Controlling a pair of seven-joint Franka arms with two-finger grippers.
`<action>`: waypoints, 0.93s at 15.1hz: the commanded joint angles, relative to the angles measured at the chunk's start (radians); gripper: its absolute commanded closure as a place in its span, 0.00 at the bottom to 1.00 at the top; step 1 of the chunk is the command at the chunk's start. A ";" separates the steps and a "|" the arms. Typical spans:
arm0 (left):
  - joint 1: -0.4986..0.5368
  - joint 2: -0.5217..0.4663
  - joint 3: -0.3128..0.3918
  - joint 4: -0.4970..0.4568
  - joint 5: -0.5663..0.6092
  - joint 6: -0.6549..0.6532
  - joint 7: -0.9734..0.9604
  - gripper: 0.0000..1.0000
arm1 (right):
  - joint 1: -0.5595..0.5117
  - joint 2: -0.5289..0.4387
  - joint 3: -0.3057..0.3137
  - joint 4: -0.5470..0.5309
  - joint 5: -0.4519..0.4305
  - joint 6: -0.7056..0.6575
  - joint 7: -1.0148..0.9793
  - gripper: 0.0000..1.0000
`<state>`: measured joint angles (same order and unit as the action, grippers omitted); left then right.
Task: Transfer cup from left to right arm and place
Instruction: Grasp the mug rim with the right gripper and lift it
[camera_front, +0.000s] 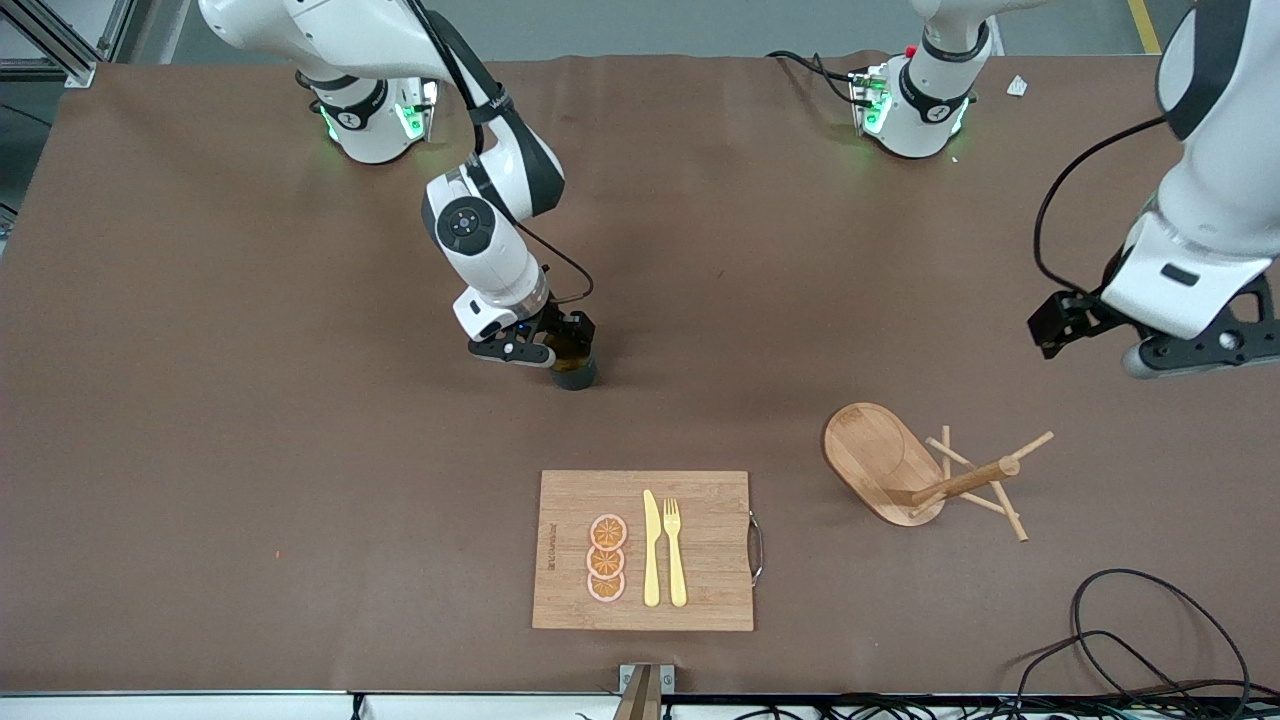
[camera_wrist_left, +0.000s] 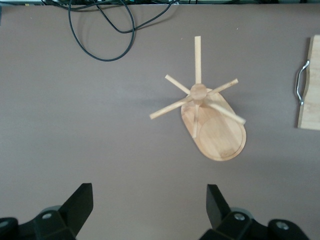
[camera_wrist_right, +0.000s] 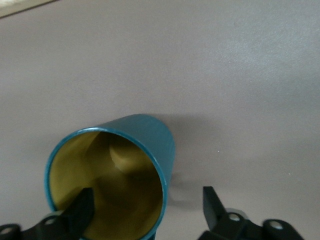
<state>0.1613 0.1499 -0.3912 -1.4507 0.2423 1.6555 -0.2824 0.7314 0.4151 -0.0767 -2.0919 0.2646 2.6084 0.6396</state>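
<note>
The teal-green cup (camera_front: 577, 372) stands upright on the brown table near the middle, its yellowish inside facing up in the right wrist view (camera_wrist_right: 145, 132). My right gripper (camera_front: 558, 352) is low over it and open (camera_wrist_right: 147, 197): one finger (camera_wrist_right: 82, 207) is inside the cup, the other (camera_wrist_right: 212, 202) is outside, and the cup's wall stands between them without being pinched. My left gripper (camera_front: 1100, 340) is up in the air over the left arm's end of the table, open and empty (camera_wrist_left: 149, 195).
A wooden peg stand (camera_front: 900, 470) on an oval base sits under the left gripper (camera_wrist_left: 215, 125). A bamboo cutting board (camera_front: 700, 580) with orange slices, a knife and a fork lies nearer the front camera than the cup. Black cables (camera_front: 1150, 640) lie at the table's front corner.
</note>
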 joint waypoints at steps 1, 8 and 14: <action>-0.104 -0.065 0.183 -0.020 -0.125 -0.054 0.112 0.00 | -0.003 -0.004 -0.011 -0.004 0.022 0.004 0.002 0.50; -0.204 -0.150 0.342 -0.103 -0.221 -0.083 0.135 0.00 | -0.055 -0.024 -0.018 0.001 0.010 -0.062 -0.244 0.96; -0.200 -0.177 0.351 -0.100 -0.221 -0.092 0.203 0.00 | -0.246 -0.128 -0.050 0.000 -0.062 -0.261 -0.751 0.96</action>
<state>-0.0374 0.0137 -0.0526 -1.5276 0.0380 1.5621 -0.1091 0.5412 0.3566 -0.1198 -2.0712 0.2518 2.4194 0.0081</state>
